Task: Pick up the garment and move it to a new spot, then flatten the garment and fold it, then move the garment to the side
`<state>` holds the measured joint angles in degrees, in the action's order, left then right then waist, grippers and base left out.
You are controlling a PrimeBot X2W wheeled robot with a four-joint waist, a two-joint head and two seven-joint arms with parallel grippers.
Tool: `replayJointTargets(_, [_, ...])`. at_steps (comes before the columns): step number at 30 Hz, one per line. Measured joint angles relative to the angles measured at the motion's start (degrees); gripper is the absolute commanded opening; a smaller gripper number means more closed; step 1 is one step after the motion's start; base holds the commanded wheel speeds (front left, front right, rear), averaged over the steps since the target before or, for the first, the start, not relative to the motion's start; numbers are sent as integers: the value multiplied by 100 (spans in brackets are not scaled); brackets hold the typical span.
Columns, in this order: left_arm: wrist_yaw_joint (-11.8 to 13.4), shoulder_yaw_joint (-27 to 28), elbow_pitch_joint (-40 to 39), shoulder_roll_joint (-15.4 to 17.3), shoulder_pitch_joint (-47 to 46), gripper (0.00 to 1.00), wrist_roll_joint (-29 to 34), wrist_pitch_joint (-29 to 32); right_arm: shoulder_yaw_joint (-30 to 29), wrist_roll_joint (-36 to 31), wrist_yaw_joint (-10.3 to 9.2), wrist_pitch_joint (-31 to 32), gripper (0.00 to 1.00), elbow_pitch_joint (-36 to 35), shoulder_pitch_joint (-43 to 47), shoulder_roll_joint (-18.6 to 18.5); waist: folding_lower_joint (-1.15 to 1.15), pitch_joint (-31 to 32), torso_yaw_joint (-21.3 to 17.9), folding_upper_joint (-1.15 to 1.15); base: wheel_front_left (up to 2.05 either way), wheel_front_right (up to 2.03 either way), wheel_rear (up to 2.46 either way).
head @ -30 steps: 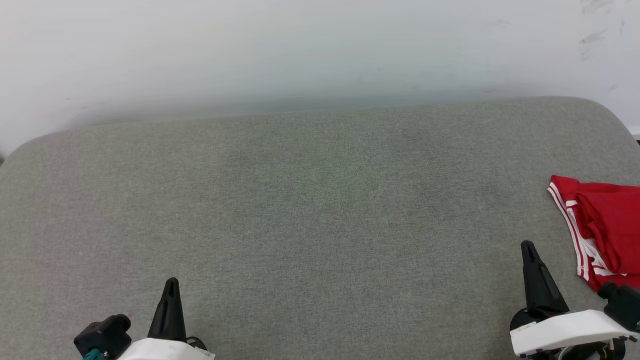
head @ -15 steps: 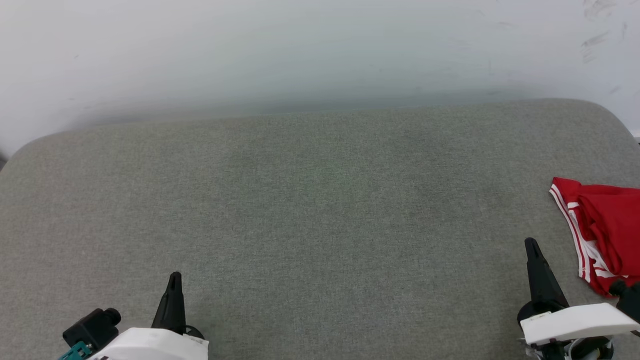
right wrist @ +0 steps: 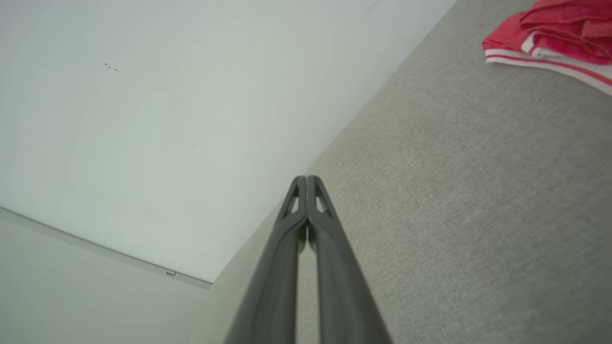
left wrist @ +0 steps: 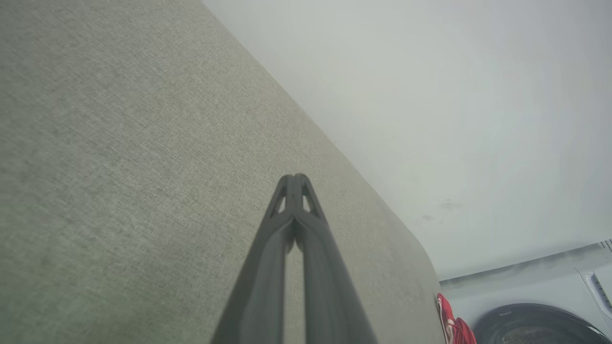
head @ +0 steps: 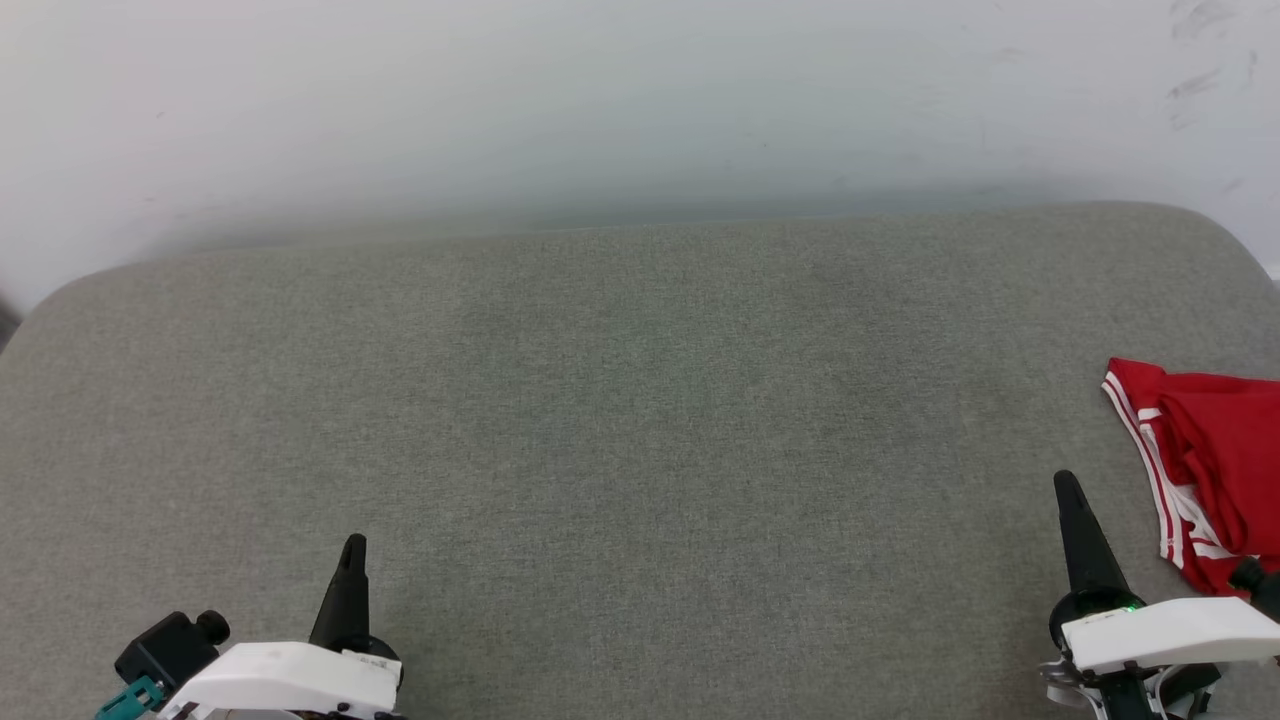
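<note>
Red soft T-shirt with white-striped trim (head: 1215, 470) — just one, bunched at the right edge of the grey fabric surface (head: 640, 400). Two grippers — left gripper (head: 353, 548), right gripper (head: 1066, 487) — both pinched closed, empty.

Table (head: 640, 420): uniform grey-green, fine woven fleck, no print; wall (head: 600, 100): plain off-white, a few faint grey scuffs at upper right; garment (head: 1225, 450): bright red body, white panel, red-and-white striped trim along the edge; left gripper (head: 354, 545) and right gripper (head: 1066, 485): black, each with white casing behind; teal fitting (head: 125, 697) beside the left casing; small green light (head: 1130, 604) on the right casing; washing machine (left wrist: 535, 320): white body, dark round door.
</note>
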<state>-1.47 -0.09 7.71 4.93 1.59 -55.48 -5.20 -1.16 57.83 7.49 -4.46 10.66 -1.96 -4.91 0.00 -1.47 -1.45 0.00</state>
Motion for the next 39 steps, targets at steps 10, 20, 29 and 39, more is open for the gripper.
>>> replayJointTargets(10, [-107, 55, 103, 5, -129, 0, -699, 159, -52, 637, 0, 154, 0, 52, -70, 2, 0, 18, 20, 0, 0, 0, 0])
replayJointTargets(20, [-200, 111, 203, 7, -241, 0, -1329, 309, -108, 1213, 0, 305, 0, 105, -114, 5, 0, 35, 39, 0, 0, 0, 0])
replayJointTargets(29, [-267, 170, 288, 5, -336, 0, -1840, 441, -157, 1691, 0, 445, 0, 147, -167, 11, 0, 51, 58, 0, 0, 0, 0])
replayJointTargets(39, [-359, 225, 376, 1, -437, 0, -2371, 578, -209, 2180, 0, 575, 0, 194, -219, 21, 0, 69, 78, 0, 0, 0, 0])
